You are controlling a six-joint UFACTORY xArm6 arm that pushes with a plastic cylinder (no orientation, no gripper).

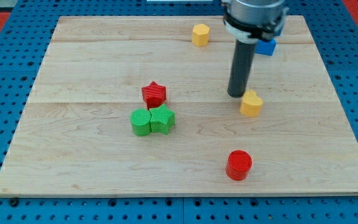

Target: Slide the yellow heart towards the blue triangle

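Observation:
The yellow heart [251,103] lies on the wooden board at the view's right of centre. My tip [236,94] stands just to its upper left, touching or nearly touching it. The blue triangle [266,46] is near the view's top right, mostly hidden behind my arm; only a small blue part shows.
A yellow hexagon block [200,35] sits near the top edge. A red star [154,94], a green round block [141,122] and a green star [162,119] cluster left of centre. A red cylinder [238,165] lies toward the bottom right. The board [73,74] rests on a blue perforated base.

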